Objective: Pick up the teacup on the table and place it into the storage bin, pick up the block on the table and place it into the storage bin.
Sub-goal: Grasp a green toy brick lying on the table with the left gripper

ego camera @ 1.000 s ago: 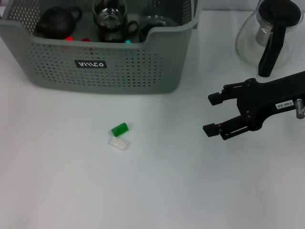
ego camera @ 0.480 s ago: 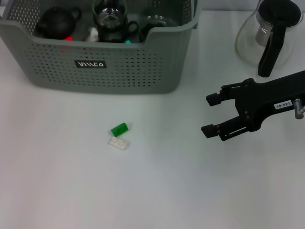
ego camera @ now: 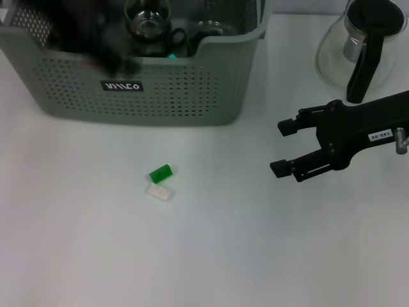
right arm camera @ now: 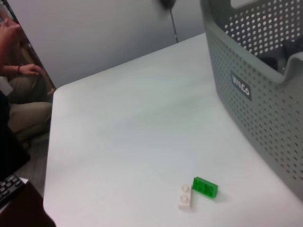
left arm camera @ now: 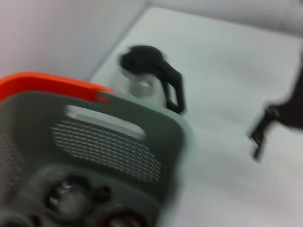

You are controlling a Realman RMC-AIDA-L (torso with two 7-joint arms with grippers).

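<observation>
- Head view: my right gripper (ego camera: 284, 148) hovers above the table (ego camera: 211, 256) at centre right of the frame. Its two black fingers are spread apart with nothing between them, tips aimed toward frame left.
- The green block (ego camera: 160, 173) lies on the table left of centre, touching a white block (ego camera: 159, 192) just below it. Both are well apart from my right fingertips, out to their left and slightly lower in the frame.
- Judgement: the green block's long axis runs diagonally, lower left to upper right. My finger gap opens roughly up-down in the frame, so I expect a wrist turn is needed to close across its short sides.
- The storage bin (ego camera: 147, 96) occupies the upper left of the frame, above the blocks. It already holds dark tea ware, including a glass cup (ego camera: 147, 22).
- A dark blur crosses the bin's upper left corner; I take it for my left arm over the bin. I cannot tell the state of my left fingers.
- Judgement: my right gripper is free, and it is the nearer arm for the blocks.
- Right wrist view: the green block (right arm camera: 205, 187) and white block (right arm camera: 185, 197) sit side by side, clear of the bin wall (right arm camera: 255, 104).
- A glass pot (ego camera: 364, 48) stands at upper right, above my right gripper.
</observation>
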